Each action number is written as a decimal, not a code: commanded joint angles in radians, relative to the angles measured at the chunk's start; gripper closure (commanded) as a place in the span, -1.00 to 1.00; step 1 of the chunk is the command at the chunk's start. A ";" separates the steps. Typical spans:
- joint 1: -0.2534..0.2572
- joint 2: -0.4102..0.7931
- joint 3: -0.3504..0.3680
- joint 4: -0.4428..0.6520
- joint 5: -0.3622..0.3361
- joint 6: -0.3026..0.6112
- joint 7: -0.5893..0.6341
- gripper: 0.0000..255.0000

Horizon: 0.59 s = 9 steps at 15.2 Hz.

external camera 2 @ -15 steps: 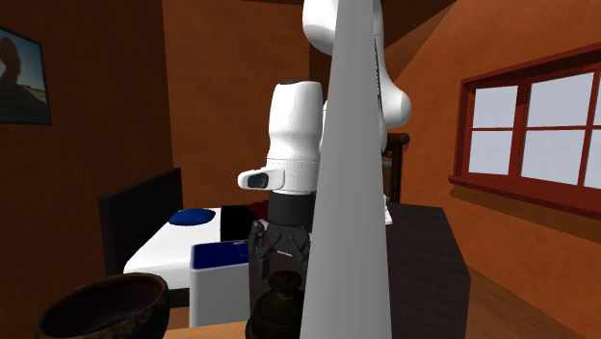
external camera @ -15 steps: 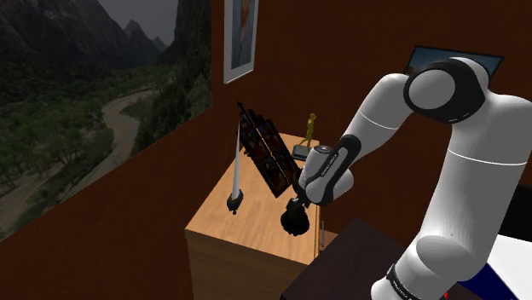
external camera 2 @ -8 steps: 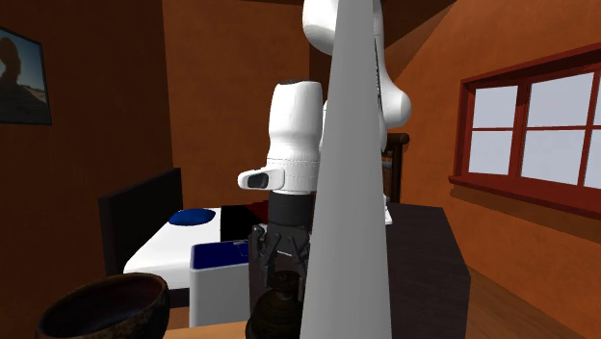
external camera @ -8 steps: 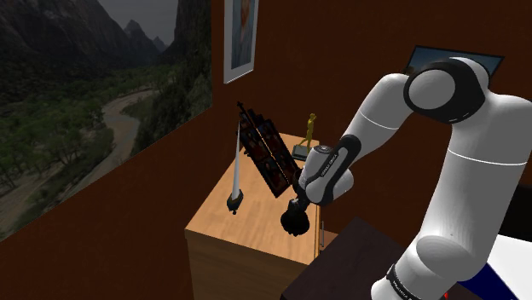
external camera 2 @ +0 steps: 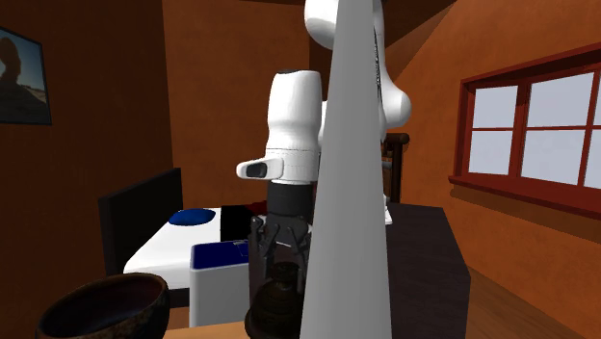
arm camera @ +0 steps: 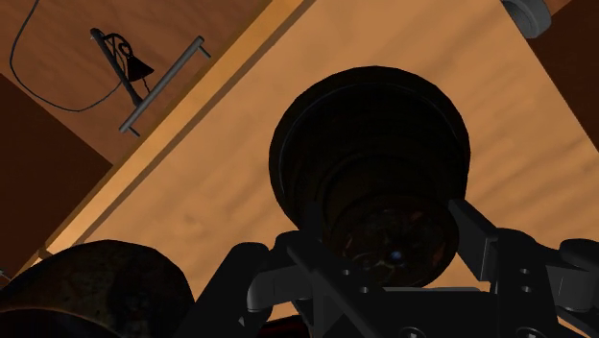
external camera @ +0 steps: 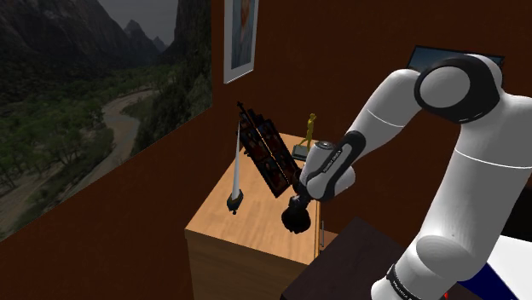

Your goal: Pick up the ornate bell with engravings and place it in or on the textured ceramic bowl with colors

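The bell (arm camera: pixel 374 163) is dark and round-bodied, with fine relief on its top, and stands over the wooden cabinet top (arm camera: pixel 221 182). My gripper (arm camera: pixel 384 254) is shut on its handle, one finger on each side. The shoulder view has the bell (external camera: pixel 296 221) hanging under the gripper (external camera: pixel 298 204) near the cabinet's front edge. In the second exterior view the bell (external camera 2: pixel 277 300) is partly behind a white cone, with the gripper (external camera 2: pixel 280 255) on top of it. The dark textured bowl (external camera 2: pixel 101 308) sits close beside the bell, and its rim (arm camera: pixel 86 288) also lies near the fingers.
A tall white cone (external camera: pixel 236 166) stands on the cabinet top (external camera: pixel 247 223), with a dark leaning frame (external camera: pixel 266 153) and a small gold figurine (external camera: pixel 310 128) behind it. A metal drawer handle (external camera: pixel 321 234) runs along the cabinet's front. A dark table (external camera: pixel 341 264) lies beside the stand.
The fingers closed on the bell's handle about a second ago. Since then the hand has risen slightly with the bell in it.
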 commanded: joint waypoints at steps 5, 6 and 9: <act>0.004 -0.109 0.000 -0.013 -0.002 -0.095 0.004 1.00; 0.004 -0.126 0.000 -0.014 -0.001 -0.112 0.004 1.00; 0.004 -0.178 0.001 -0.015 -0.001 -0.162 0.003 1.00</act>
